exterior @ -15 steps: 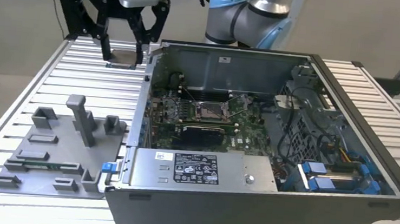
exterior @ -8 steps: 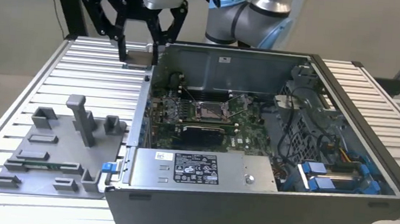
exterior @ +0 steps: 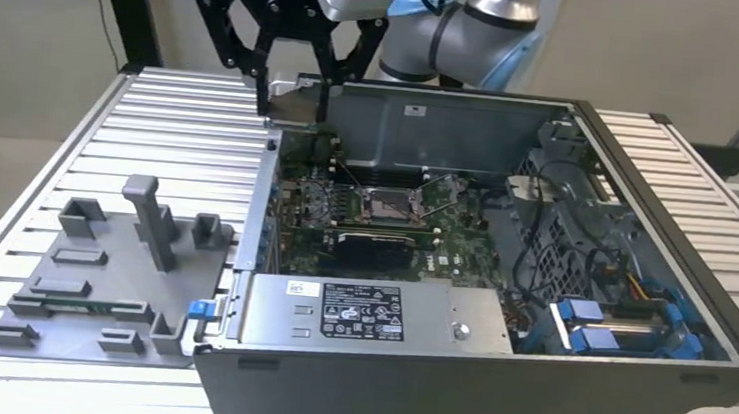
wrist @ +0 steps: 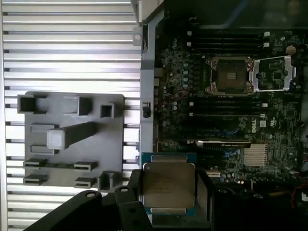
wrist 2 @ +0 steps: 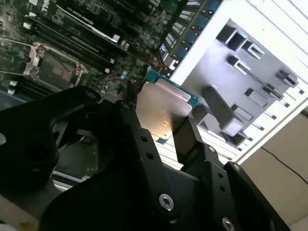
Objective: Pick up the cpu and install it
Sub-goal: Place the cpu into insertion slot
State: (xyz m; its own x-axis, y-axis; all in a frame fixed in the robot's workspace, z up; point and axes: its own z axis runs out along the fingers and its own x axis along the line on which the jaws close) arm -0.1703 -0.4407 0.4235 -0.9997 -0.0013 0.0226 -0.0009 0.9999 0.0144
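**Exterior view: chip held high over an open computer**

Exterior view, far side of the bench: the arm's black gripper [exterior: 293,112] hangs above the far corner of the open computer case [exterior: 460,396], toward the exterior view's left, well clear of the motherboard [exterior: 341,220] below. Its fingers are clamped on the cpu [wrist: 167,187], one on each of two opposite edges, as both wrist views show; the silvery metal top faces the first wrist camera and a green rim shows around it. In the second wrist view the chip [wrist 2: 161,108] sits tilted between the black fingers [wrist 2: 185,132], lit along one edge.

Below, the processor socket [exterior: 384,205] lies near the middle of the board, and in the first wrist view its load plate [wrist: 273,74] is swung back beside it, apart from the chip. A silver labelled power-supply box [exterior: 374,313] fills the near side of the case. Just beside the case, on the exterior view's left, a grey plastic tray [exterior: 69,281] of blocks and slots rests on the slatted table [exterior: 149,127].
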